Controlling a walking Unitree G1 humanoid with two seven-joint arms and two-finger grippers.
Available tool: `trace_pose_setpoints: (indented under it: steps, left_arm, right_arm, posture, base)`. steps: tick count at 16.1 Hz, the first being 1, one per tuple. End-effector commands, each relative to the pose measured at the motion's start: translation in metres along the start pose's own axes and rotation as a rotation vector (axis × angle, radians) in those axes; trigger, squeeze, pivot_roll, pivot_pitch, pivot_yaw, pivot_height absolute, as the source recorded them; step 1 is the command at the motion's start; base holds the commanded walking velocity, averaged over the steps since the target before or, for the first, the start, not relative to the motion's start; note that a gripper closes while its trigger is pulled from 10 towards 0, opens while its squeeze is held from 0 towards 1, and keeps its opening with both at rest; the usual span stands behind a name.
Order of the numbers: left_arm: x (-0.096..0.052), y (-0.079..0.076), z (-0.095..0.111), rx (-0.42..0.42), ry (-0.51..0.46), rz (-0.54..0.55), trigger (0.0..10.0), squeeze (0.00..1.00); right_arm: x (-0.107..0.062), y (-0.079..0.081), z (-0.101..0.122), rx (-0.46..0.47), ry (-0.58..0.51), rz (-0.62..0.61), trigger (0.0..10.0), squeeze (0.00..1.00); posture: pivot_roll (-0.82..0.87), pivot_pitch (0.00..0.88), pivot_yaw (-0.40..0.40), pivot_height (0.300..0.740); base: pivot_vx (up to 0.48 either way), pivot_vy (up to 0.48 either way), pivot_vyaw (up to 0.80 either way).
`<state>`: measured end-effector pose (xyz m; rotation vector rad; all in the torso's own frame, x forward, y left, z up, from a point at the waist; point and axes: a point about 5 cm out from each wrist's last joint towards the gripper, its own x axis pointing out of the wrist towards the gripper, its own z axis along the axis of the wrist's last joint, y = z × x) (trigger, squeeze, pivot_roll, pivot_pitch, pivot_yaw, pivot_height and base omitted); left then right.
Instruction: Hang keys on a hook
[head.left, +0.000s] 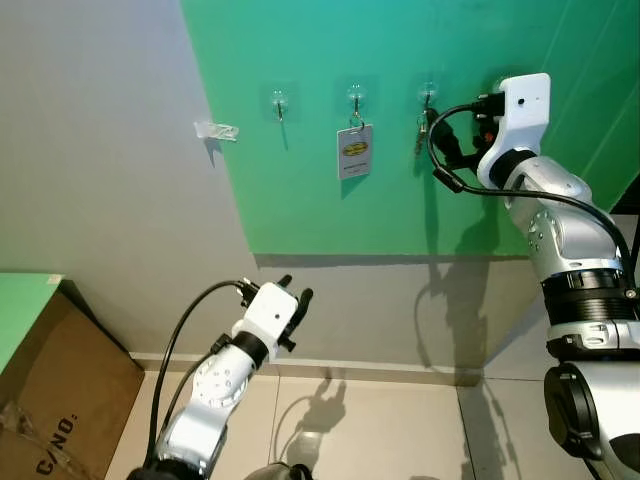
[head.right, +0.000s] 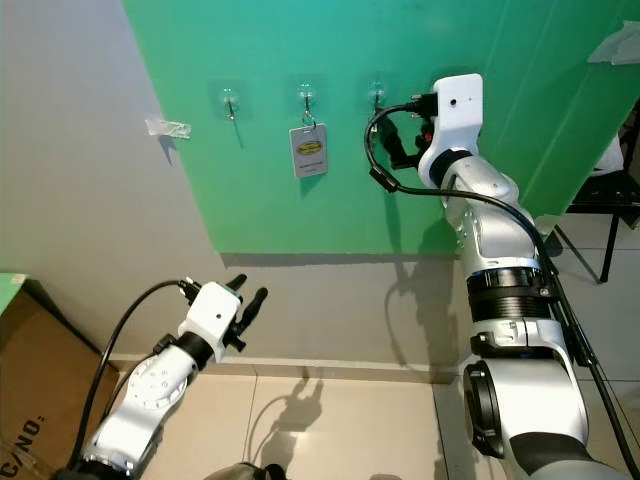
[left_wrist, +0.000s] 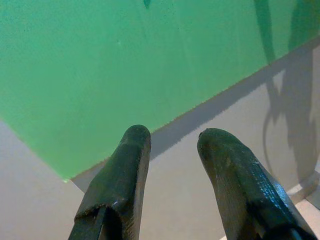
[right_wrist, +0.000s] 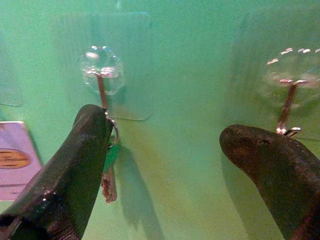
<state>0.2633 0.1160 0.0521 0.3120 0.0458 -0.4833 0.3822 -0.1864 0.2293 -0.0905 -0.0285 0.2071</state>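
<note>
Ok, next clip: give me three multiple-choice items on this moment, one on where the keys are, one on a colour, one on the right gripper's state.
1. Where are the keys?
A. Hanging from a hook on the green wall
B. On the floor
C. In the left gripper

2. What colour is the tag on the middle hook?
A. Red
B. White with a yellow mark
C. Black

3. How are the right gripper's fingers?
A. Shut on the keys
B. Shut on the tag
C. Open, apart before the wall

Answers: 1 A, the right wrist view shows the keys dangling from a hook on the green wall. 2 B, the tag is white with a yellow oval. 3 C, there is a wide gap between its fingers with nothing held.
</note>
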Motion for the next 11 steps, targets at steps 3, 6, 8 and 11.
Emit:
trace_pose_setpoints:
  steps: [3,6,8,11]
  left_arm:
    - [0.002,0.005,-0.003,0.007,0.027,0.002,10.0,0.00]
    - [0.003,0.004,-0.004,0.009,0.032,-0.010,10.0,0.00]
    - [0.003,0.010,-0.008,0.086,0.065,0.043,10.0,0.00]
    - [0.007,0.011,-0.008,0.061,0.074,0.047,10.0,0.00]
  right_arm:
    - [-0.009,0.004,-0.018,-0.024,0.054,-0.017,10.0,0.00]
    - [-0.014,0.008,-0.027,0.053,0.090,0.005,10.0,0.00]
    - [-0.017,0.011,-0.029,0.112,0.096,0.020,10.0,0.00]
    - [-0.019,0.018,-0.027,0.302,0.087,0.045,10.0,0.00]
  posture:
    - [-0.24,0.000,0.106,0.740]
    - [-0.24,0.000,0.110,0.740]
    - [-0.25,0.000,0.112,0.740]
    - [-0.26,0.001,0.114,0.740]
  base:
    - [0.000,0.000,0.00]
    - [0.000,0.000,0.00]
    - [0.000,0.000,0.00]
    - [0.000,0.000,0.00]
